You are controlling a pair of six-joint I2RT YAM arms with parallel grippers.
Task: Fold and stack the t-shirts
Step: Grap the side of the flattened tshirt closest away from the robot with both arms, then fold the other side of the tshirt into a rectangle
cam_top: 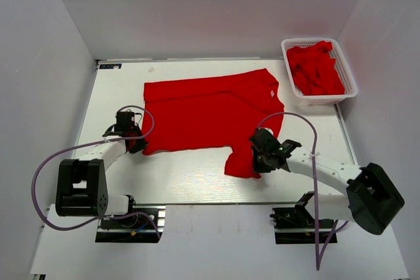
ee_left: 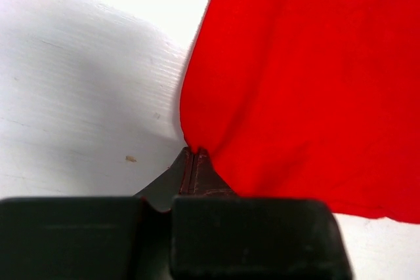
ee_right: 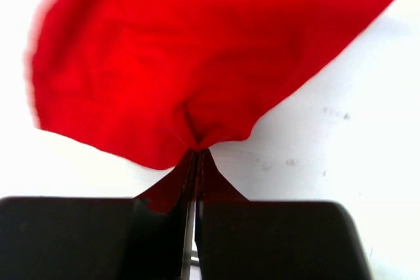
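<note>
Pinching corners of soft red t-shirt point(cam_top: 210, 113)

The top camera overlooks the whole t-shirt point(cam_top: 210, 113) from above its near edge; each wrist camera closely faces its own gripper's hold on the cloth.

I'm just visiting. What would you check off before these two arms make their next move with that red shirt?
1. Left gripper grips the t-shirt: ok, shut on its near left edge.
2. Right gripper grips it: ok, shut on a bunched near right part.
3. Cloth lies flat: not ok, crumpled by the right gripper.
4. Basket out of the way: ok, far right, apart from both arms.
5. Grips deep enough to hold through a pull: cannot tell.
</note>
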